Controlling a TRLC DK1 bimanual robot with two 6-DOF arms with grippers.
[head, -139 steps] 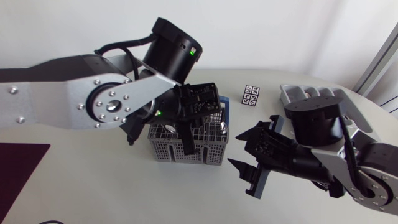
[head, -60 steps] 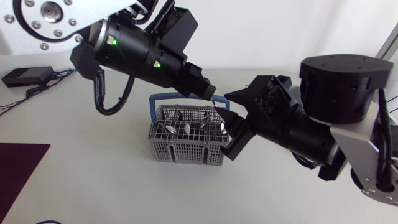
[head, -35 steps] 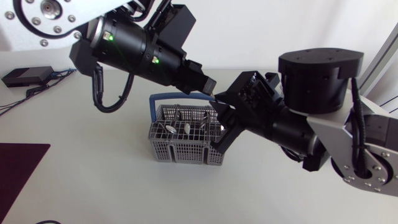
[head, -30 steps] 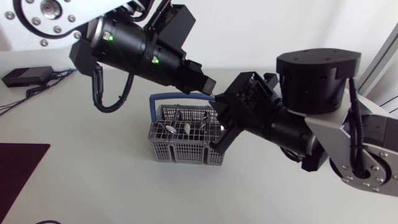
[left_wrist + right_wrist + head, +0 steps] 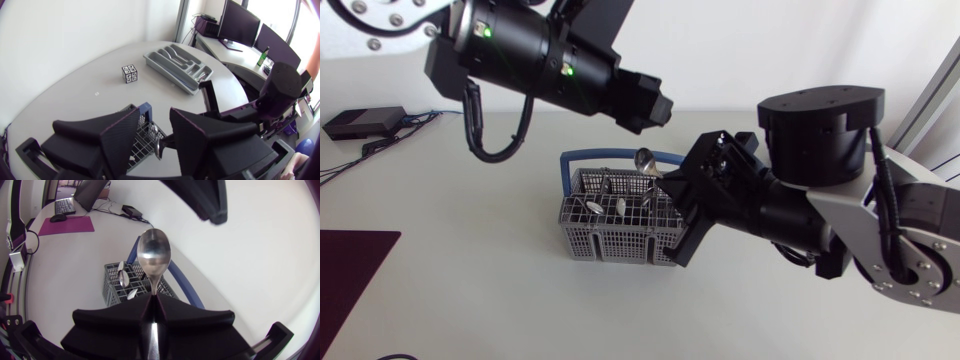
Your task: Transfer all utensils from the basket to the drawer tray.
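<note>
**Right gripper holds a spoon above the basket**

Seen from overhead, the right gripper (image 5: 670,190) comes in from the right and is clenched on the handle of a spoon (image 5: 645,160). The spoon's bowl points upward, just above the far rim of the grey basket (image 5: 618,232) and its blue handle (image 5: 582,156). The right wrist view shows the spoon's handle pinched from both sides. Other utensils (image 5: 605,207) stand in the basket. The left gripper (image 5: 154,114) hangs higher up over the basket, with its fingers spread and nothing between them.

The drawer tray (image 5: 167,75) shows only in the left wrist view. It lies well apart from the basket, across the table (image 5: 75,100) and beyond a marker cube (image 5: 129,74).

The step in hand looks like carrying one spoon out, with most of the task left to do. The next move calls for swinging the right arm toward the tray while keeping clear of the left arm close above. The spoon then needs tipping flat and lowering into a compartment before the fingers let go
</note>
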